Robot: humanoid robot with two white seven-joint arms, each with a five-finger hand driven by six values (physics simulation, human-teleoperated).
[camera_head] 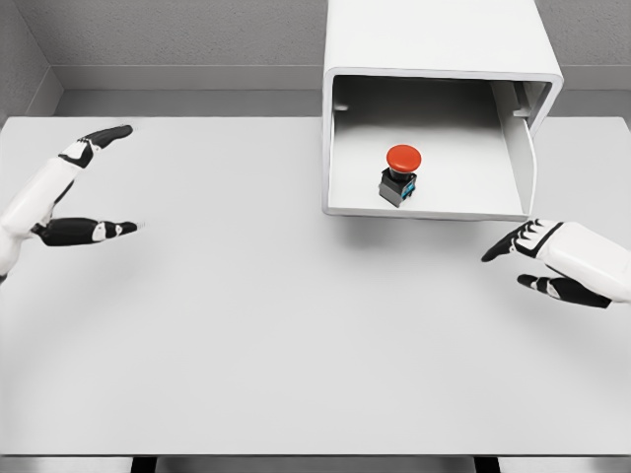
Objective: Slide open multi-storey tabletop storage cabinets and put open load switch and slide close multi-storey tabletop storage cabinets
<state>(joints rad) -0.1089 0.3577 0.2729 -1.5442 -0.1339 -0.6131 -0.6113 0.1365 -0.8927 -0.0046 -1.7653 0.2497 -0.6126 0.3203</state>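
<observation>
Head view: right hand point(564, 261) at the right edge, fingers apart and relaxed, empty, just below the front corner of the drawer. Left hand point(74, 192) far at the left, thumb and fingers spread wide, also empty. Pulled-out drawer point(434, 205) of the white storage cabinet point(434, 39) at the back of the table point(276, 335), open to the front. Load switch point(400, 174) with red round cap, upright inside the drawer, near its front edge, left of the middle, well apart from both hands.
</observation>
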